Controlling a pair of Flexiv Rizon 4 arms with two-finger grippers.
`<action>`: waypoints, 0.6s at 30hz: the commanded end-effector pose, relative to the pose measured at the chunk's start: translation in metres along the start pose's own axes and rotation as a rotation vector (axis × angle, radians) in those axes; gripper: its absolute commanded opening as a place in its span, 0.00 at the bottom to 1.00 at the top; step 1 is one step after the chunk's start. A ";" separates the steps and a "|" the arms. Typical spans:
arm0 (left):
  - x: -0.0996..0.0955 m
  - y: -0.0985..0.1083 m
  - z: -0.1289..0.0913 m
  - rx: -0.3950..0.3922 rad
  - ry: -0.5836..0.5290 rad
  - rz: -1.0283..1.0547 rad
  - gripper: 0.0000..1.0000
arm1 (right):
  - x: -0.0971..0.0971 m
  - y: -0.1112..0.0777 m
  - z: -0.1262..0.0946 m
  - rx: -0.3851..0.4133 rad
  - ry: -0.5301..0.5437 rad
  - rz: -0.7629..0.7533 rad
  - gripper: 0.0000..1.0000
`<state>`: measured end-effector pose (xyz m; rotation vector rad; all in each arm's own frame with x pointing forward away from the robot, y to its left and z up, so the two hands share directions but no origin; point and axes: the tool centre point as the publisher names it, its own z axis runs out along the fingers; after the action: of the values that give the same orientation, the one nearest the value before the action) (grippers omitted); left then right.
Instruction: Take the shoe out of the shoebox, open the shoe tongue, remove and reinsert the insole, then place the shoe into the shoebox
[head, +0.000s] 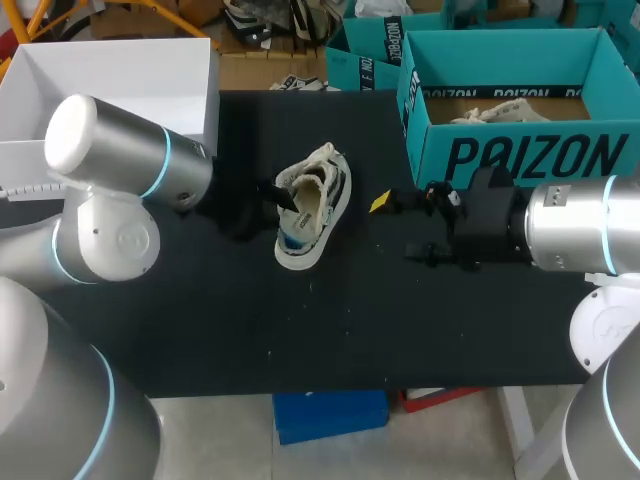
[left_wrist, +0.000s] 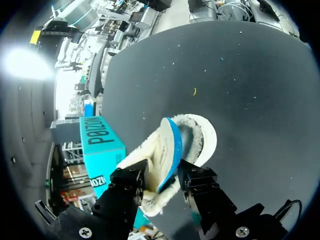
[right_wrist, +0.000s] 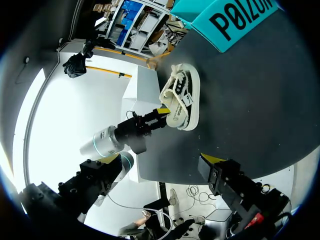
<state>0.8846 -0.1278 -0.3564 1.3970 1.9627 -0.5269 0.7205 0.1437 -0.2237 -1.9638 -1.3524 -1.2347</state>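
A cream and black shoe lies on the black table, left of the teal shoebox. My left gripper reaches into the shoe's opening from the left. In the left wrist view its fingers stand apart, and the fleece insole with its blue underside stands on edge between them, partly in the shoe. My right gripper hovers wide open to the right of the shoe, holding nothing. The right wrist view shows the shoe ahead of my right gripper, with the left gripper at the shoe.
A second pale shoe lies inside the teal shoebox. Another teal box stands behind it. A white open box sits at the table's back left. The table's front half is bare black surface.
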 end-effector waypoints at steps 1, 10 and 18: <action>0.001 -0.005 -0.001 0.008 0.001 0.003 0.32 | 0.000 0.000 0.000 0.001 -0.001 0.000 1.00; 0.005 -0.007 0.010 0.029 0.018 0.007 0.00 | 0.000 0.000 0.000 0.001 -0.001 0.000 1.00; 0.000 0.002 0.016 0.024 0.020 0.011 0.00 | 0.000 0.000 0.000 0.001 -0.001 0.000 1.00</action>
<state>0.8860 -0.1330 -0.3654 1.4294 1.9677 -0.5377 0.7205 0.1437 -0.2237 -1.9638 -1.3523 -1.2347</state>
